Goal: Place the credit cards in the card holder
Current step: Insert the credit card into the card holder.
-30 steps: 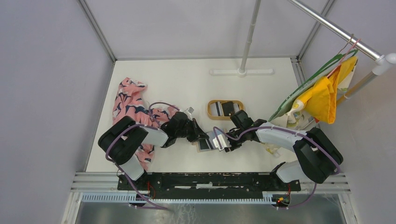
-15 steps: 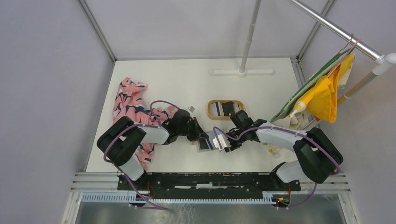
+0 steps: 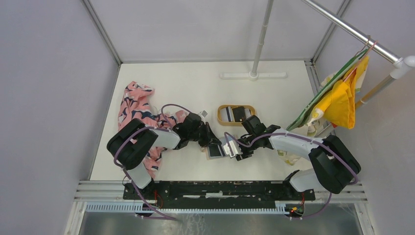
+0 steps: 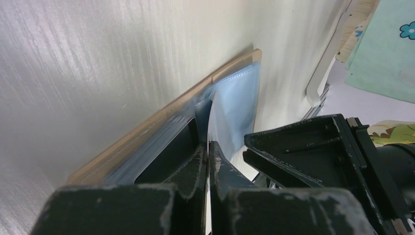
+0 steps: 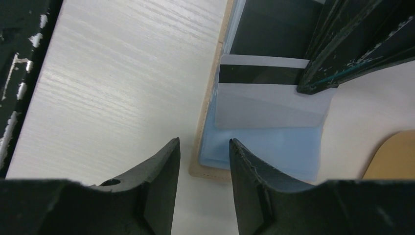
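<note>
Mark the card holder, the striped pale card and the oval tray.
card holder (image 5: 266,149), right wrist view, grey-blue inner panel.
striped pale card (image 5: 264,105), right wrist view, pale face below the stripe.
oval tray (image 3: 218,115), top view, left rim.

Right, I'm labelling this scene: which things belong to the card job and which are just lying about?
Job: card holder; striped white card partly in its pocket; pale card and dark card in the oval tray.
Lying about: pink patterned cloth; hanging yellow garment; white stand base.
</note>
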